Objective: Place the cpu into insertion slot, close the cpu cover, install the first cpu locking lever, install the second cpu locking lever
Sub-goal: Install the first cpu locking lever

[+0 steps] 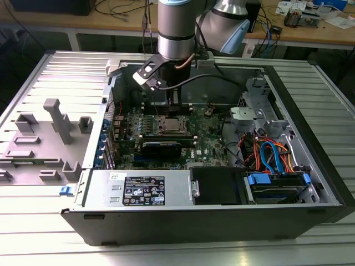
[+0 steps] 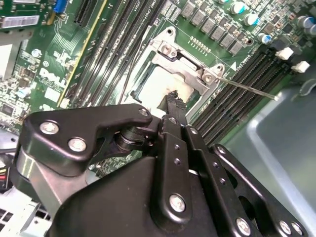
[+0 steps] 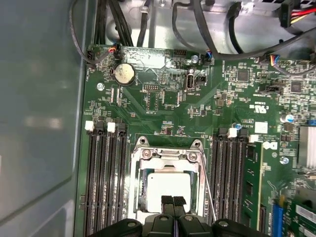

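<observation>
The insertion slot (image 1: 171, 126) sits near the back of the green motherboard (image 1: 211, 145). In both wrist views the silver-grey cpu (image 3: 165, 186) (image 2: 157, 83) lies flat inside the slot. The cpu cover (image 3: 167, 157) (image 2: 186, 65) lies down around it, with the chip showing through its window. A thin wire locking lever (image 3: 209, 193) (image 2: 247, 87) runs along one side of the socket and sticks out past it. My gripper (image 3: 173, 202) (image 2: 173, 98) (image 1: 173, 103) hangs just above the cpu, fingers pressed together with nothing between them.
Black memory slots (image 3: 103, 182) (image 3: 232, 173) flank the socket on both sides. The open computer case (image 1: 310, 183) walls in the board. A power supply (image 1: 141, 188) sits in front, and drive cables (image 1: 272, 155) lie at the exterior view's right. A grey fixture (image 1: 55, 119) stands outside at its left.
</observation>
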Available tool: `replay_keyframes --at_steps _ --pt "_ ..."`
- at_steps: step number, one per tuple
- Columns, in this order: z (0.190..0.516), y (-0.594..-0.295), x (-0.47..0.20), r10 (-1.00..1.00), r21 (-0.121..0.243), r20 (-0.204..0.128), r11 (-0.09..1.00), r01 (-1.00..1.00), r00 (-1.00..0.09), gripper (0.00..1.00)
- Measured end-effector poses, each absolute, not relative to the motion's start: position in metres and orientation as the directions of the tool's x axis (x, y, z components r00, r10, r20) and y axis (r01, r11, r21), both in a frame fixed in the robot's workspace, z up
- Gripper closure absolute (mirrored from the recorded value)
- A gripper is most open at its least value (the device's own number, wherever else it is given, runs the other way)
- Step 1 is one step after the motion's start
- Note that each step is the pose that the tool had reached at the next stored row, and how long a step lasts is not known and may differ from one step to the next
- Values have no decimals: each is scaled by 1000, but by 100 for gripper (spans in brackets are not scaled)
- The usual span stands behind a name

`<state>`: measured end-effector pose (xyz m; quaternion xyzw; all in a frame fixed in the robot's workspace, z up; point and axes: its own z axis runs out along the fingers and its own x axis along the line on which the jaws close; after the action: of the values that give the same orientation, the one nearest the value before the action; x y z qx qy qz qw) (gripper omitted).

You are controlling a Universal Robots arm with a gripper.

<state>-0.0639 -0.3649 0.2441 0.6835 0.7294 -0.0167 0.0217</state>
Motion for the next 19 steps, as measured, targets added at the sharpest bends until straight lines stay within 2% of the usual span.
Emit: replay_keyframes --at_steps 10,19 --pt "273 -365 -64 996 5 -54 65 998 -65 89" --pt "274 -365 -64 996 5 -54 70 998 -70 89"
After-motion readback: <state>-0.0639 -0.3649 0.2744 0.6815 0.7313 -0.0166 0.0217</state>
